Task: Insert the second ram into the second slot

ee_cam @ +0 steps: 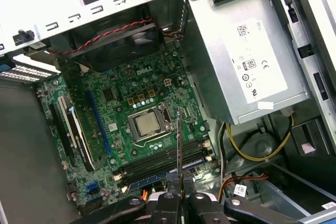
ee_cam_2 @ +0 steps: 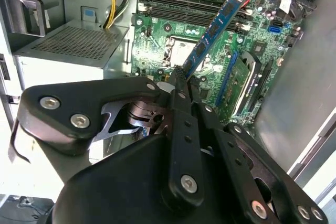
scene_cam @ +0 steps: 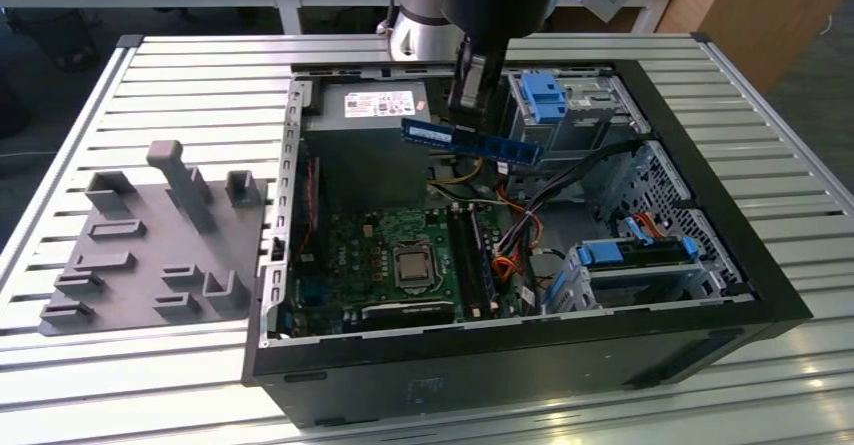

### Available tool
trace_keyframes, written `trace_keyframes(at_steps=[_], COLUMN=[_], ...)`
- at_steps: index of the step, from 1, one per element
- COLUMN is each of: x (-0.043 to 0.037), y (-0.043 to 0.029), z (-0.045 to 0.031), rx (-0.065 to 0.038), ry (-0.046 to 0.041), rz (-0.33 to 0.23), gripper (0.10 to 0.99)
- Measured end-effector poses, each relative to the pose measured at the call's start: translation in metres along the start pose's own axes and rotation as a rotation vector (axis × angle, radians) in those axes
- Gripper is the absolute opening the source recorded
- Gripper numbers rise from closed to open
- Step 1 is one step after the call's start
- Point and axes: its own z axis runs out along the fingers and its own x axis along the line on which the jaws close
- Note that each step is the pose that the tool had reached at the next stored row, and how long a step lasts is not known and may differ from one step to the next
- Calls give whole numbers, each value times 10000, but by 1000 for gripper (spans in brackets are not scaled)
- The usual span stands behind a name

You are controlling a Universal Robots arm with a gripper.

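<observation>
Mid-transport, gripping the second ram (scene_cam: 470, 141) in clenched fingers (ee_cam_2: 177, 93), held above the case (scene_cam: 741, 220) at 12 o'clock from the memory slots (scene_cam: 470, 250) in the exterior view, not yet seated; likely calls for squaring its edge with them.

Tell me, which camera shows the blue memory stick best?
The exterior view: the second ram shows its long blue face, held by the gripper above the open case. The second wrist view shows it slanted; the first wrist view, edge-on.
</observation>
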Motion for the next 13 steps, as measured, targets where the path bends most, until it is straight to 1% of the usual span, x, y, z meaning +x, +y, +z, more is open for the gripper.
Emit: trace_keyframes(at_steps=[13], x=[0], y=[0], z=[0], rx=[1], ry=[-20], rz=[504], gripper=[137])
